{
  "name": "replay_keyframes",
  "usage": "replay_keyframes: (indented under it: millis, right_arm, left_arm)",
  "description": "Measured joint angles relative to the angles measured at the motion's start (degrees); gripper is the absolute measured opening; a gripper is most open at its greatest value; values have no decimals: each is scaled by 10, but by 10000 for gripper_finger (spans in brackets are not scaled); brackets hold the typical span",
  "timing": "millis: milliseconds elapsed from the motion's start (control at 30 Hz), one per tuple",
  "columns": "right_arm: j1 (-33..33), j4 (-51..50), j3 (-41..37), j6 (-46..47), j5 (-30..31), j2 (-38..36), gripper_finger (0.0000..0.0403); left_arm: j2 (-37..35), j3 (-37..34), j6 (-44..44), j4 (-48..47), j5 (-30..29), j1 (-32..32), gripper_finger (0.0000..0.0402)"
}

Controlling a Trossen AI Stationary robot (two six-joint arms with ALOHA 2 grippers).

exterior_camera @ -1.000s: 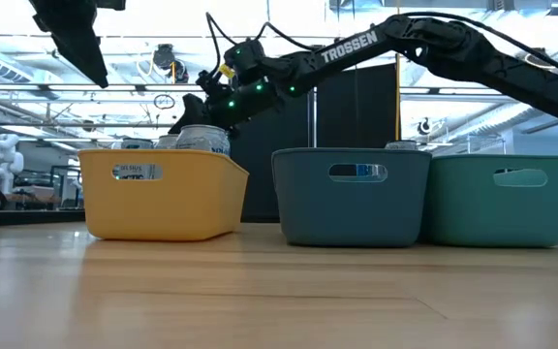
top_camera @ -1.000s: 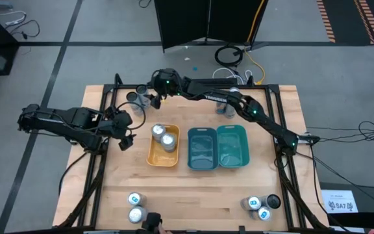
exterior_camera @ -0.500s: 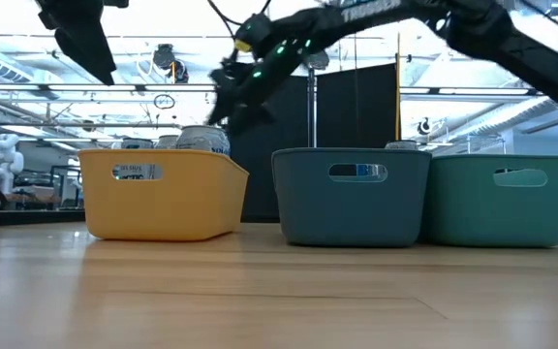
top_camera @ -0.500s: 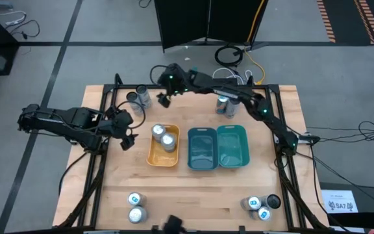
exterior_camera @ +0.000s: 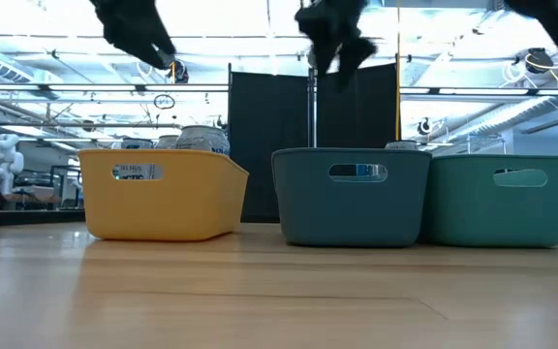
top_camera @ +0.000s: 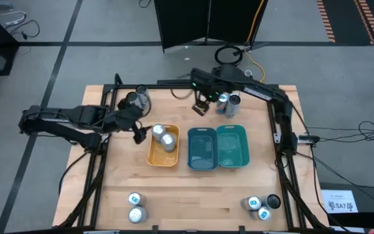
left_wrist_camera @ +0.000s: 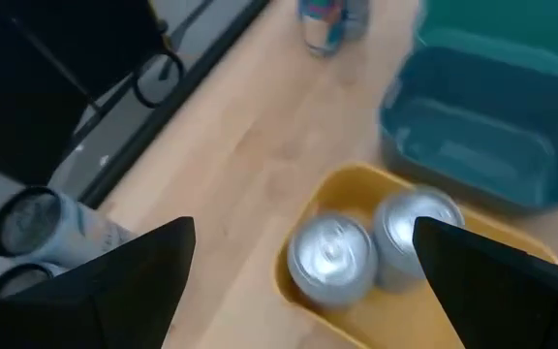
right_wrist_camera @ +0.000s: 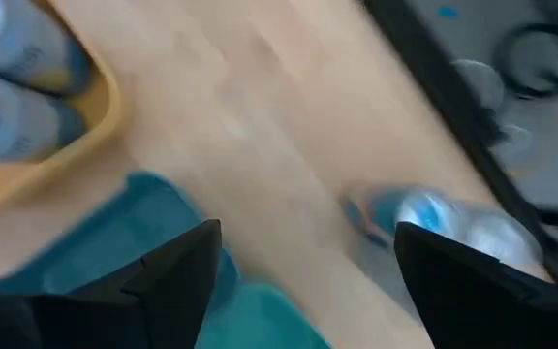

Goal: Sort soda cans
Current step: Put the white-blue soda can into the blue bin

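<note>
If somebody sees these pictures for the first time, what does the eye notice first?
Three trays in a row at the table's middle: a yellow tray holding two silver cans, then two empty teal trays. The left pincer hangs open beside the yellow tray; the right pincer is open near cans at the back edge.

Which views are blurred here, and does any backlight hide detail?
Right wrist view: heavy smear, the blue-marked can and yellow tray streaked. Left wrist view: mild softness, the two cans in the tray readable. Low view: bright ceiling lights silhouette both arms. High view: sharp, evenly lit.
</note>
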Motion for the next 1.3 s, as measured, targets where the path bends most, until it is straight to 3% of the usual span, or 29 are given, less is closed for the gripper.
replay_keyframes:
  millis: [67, 200, 333, 567, 767, 1000, 1300]
  right_arm:
    - [30, -3, -9, 42, 42, -24, 299]
    - [100, 18, -57, 128, 61, -80, 299]
    - [170, 3, -137, 254, 125, -126, 299]
    - [277, 32, -357, 485, 125, -218, 299]
    - [342, 139, -546, 616, 124, -304, 299]
    - [390, 188, -654, 677, 112, -394, 299]
    - [408, 157, -681, 676, 130, -468, 299]
  left_arm:
    - [14, 15, 7, -14, 8, 24, 396]
    - [42, 50, 23, -13, 13, 94, 396]
    - [65, 91, 60, -24, 36, 176, 396]
    - [78, 134, 79, -98, 118, 333, 396]
    - [108, 133, 74, -158, 165, 452, 395]
    - [153, 133, 73, -153, 174, 488, 395]
    - [229, 133, 56, -174, 189, 490, 395]
